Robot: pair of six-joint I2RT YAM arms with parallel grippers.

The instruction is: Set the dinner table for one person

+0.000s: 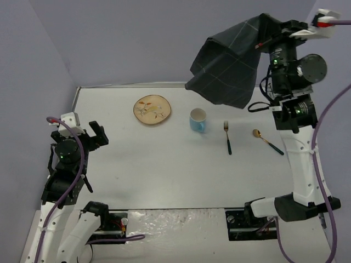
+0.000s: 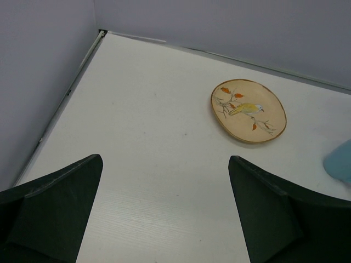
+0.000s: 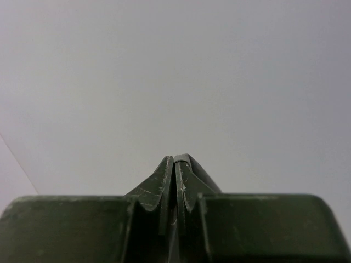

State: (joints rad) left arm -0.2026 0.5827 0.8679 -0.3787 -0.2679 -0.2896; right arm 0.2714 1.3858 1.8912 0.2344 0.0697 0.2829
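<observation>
One plate, one blue cup, one fork and one spoon lie on the big white table. The plate is left of the cup, and the fork and spoon are right of it. One dark cloth hangs high up, behind the cup and to its right. The right gripper is squeezed tight and seems to pinch the cloth. The left gripper is far left of the cup, spread wide and empty.

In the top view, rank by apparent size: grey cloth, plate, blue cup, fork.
1. Grey cloth, lifted nearer the camera, so inflated.
2. Plate.
3. Blue cup and fork: fork longer, cup broader; unsure.

Bright, diffuse light — faint soft shadows on the dinner table, pictures sharp.
</observation>
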